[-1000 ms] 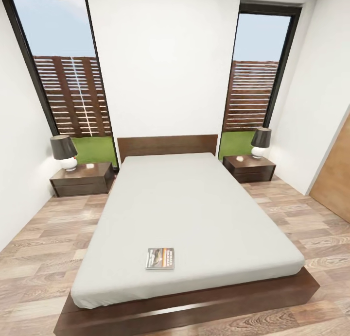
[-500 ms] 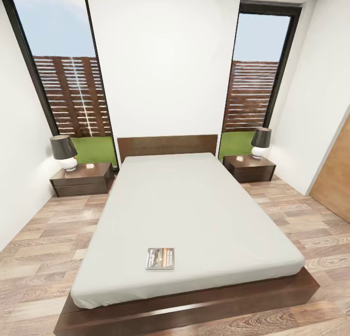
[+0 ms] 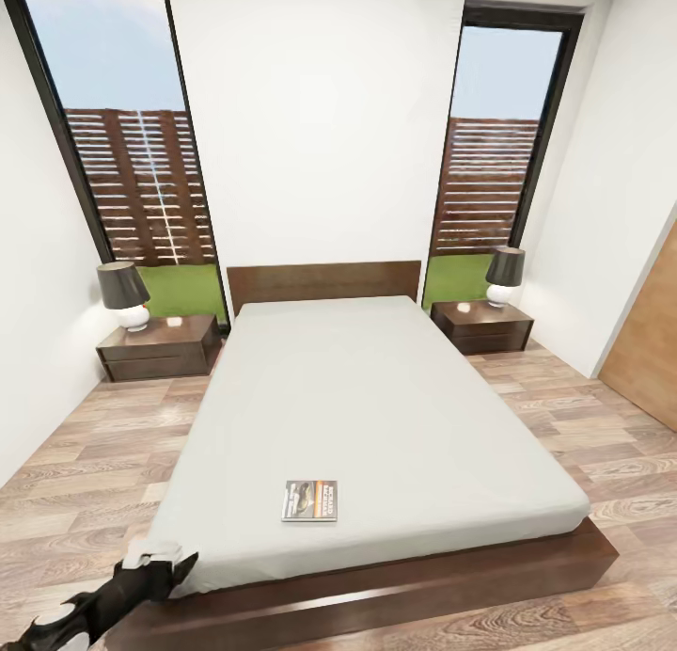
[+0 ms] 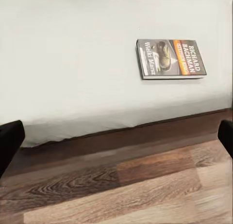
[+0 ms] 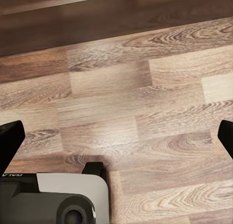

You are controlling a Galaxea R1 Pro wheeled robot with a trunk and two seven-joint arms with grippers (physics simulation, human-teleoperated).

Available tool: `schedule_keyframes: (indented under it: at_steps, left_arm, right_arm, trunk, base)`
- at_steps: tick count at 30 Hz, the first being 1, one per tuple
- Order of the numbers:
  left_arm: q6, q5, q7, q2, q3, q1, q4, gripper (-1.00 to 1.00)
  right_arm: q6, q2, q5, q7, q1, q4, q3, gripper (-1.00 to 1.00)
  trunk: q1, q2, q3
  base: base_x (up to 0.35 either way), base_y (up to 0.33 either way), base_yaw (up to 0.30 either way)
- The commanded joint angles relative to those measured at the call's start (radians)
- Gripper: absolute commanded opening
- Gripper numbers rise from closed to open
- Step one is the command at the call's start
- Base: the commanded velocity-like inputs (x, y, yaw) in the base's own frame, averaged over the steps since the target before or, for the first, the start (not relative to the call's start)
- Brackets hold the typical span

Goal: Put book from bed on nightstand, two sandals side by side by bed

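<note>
The robot's left gripper (image 3: 155,564) had just risen into sight at the near left corner of the bed (image 3: 376,397), where a moment earlier only mattress and frame showed. Its two dark fingers stood well apart and held nothing, seen from the wrist camera at either edge of the frame with the mattress edge between them. The book (image 3: 309,500) lay flat on the bed near the foot edge, cover up, a little right of the gripper and not touched by it; from the left wrist it sat ahead and off to one side (image 4: 170,59). It had not shifted. The arm's arrival suggested the reach for the book was only beginning.

The right gripper (image 5: 116,131) hung over bare wood floor (image 5: 145,97) beside the bed's dark frame, fingers also spread and empty.

Two nightstands flanked the headboard, the left nightstand (image 3: 158,346) and the right nightstand (image 3: 481,326), each carrying a lamp and each well away from the book. Either would probably require the robot to drive round the bed. What looked like a small pale object sat on each top, too small to identify. The sandals had yet to be dealt with.
</note>
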Motion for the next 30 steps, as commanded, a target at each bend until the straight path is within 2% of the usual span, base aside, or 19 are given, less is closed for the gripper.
schedule_keyframes:
  at_steps: [1,3,5,8,9,10,11,12,13,17,18,20,22,23,24,27,29,30]
  left_arm:
    - [0.028,0.007,0.044,0.013,0.02,-0.002,-0.054,1.0]
    - [0.088,0.005,0.107,0.028,0.072,-0.003,-0.125,1.0]
    - [0.153,0.002,0.151,0.032,0.12,-0.01,-0.169,1.0]
    - [0.226,-0.014,0.189,0.016,0.164,-0.063,-0.191,1.0]
    - [0.242,-0.021,0.196,0.001,0.173,-0.09,-0.183,1.0]
    - [0.242,-0.021,0.196,0.001,0.173,-0.09,-0.183,1.0]
    - [0.256,-0.027,0.203,-0.017,0.18,-0.118,-0.166,1.0]
    - [0.276,-0.04,0.21,-0.063,0.19,-0.176,-0.098,1.0]
    - [0.276,-0.04,0.21,-0.063,0.19,-0.176,-0.098,1.0]
    - [0.296,-0.082,0.208,-0.181,0.198,-0.313,0.113,1.0]
    - [0.296,-0.082,0.208,-0.181,0.198,-0.313,0.113,1.0]
    - [0.301,-0.12,0.201,-0.239,0.201,-0.385,0.232,1.0]
    - [0.306,-0.159,0.18,-0.286,0.203,-0.452,0.343,1.0]
    - [0.308,-0.174,0.162,-0.303,0.204,-0.484,0.392,1.0]
    - [0.308,-0.174,0.162,-0.303,0.204,-0.484,0.392,1.0]
    - [0.315,-0.203,0.086,-0.337,0.208,-0.57,0.513,1.0]
    - [0.322,-0.215,0.037,-0.351,0.211,-0.613,0.581,1.0]
    - [0.322,-0.215,0.037,-0.351,0.211,-0.613,0.581,1.0]
  right_arm:
    - [-0.003,0.0,0.008,0.004,-0.001,0.0,-0.009,1.0]
    - [-0.003,-0.001,0.008,0.004,-0.001,0.0,-0.009,1.0]
    - [-0.003,-0.001,0.008,0.004,-0.001,0.0,-0.009,1.0]
    - [-0.003,-0.002,0.008,0.004,-0.001,0.0,-0.009,1.0]
    - [-0.003,-0.003,0.007,0.004,-0.001,0.0,-0.01,1.0]
    - [-0.003,-0.003,0.007,0.004,-0.001,0.0,-0.01,1.0]
    - [-0.003,-0.003,0.007,0.004,-0.001,0.0,-0.01,1.0]
    - [-0.003,-0.004,0.007,0.004,-0.001,0.0,-0.01,1.0]
    - [-0.003,-0.004,0.007,0.004,-0.001,0.0,-0.01,1.0]
    - [-0.003,-0.004,0.007,0.004,-0.001,-0.001,-0.01,1.0]
    - [-0.003,-0.004,0.007,0.004,-0.001,-0.001,-0.01,1.0]
    - [-0.003,-0.005,0.007,0.004,-0.001,-0.001,-0.01,1.0]
    - [-0.003,-0.005,0.007,0.004,-0.001,-0.001,-0.01,1.0]
    - [-0.003,-0.005,0.007,0.003,-0.001,-0.001,-0.01,1.0]
    - [-0.003,-0.005,0.007,0.003,-0.001,-0.001,-0.01,1.0]
    - [-0.003,-0.004,0.006,0.003,-0.001,-0.003,-0.01,1.0]
    - [-0.003,-0.004,0.006,0.003,-0.001,-0.003,-0.01,1.0]
    - [-0.003,-0.004,0.006,0.003,-0.001,-0.003,-0.01,1.0]
  trunk:
    - [0.001,-0.002,-0.002]
    - [0.001,-0.002,-0.002]
    - [0.001,-0.002,-0.002]
    - [0.001,-0.002,-0.002]
    - [0.001,-0.002,-0.002]
    - [0.001,-0.002,-0.002]
    - [0.001,-0.002,-0.002]
    - [0.001,-0.002,-0.002]
    - [0.001,-0.002,-0.002]
    - [0.001,-0.002,-0.002]
    - [0.001,-0.002,-0.002]
    - [0.001,-0.002,-0.002]
    - [0.001,-0.002,-0.002]
    - [0.001,-0.002,-0.002]
    - [0.001,-0.002,-0.002]
    - [0.001,-0.002,-0.002]
    - [0.001,-0.002,-0.002]
    - [0.001,-0.002,-0.002]
  base:
    - [0.0,0.0,0.0]
    - [0.0,0.0,0.0]
    - [0.0,0.0,0.0]
    - [0.0,0.0,0.0]
    - [0.0,0.0,0.0]
    - [0.0,0.0,0.0]
    - [0.0,0.0,0.0]
    - [0.0,0.0,0.0]
    - [0.0,0.0,0.0]
    - [0.0,0.0,0.0]
    - [0.0,0.0,0.0]
    - [0.0,0.0,0.0]
    - [0.0,0.0,0.0]
    - [0.0,0.0,0.0]
    - [0.0,0.0,0.0]
    - [0.0,0.0,0.0]
    - [0.0,0.0,0.0]
    - [0.0,0.0,0.0]
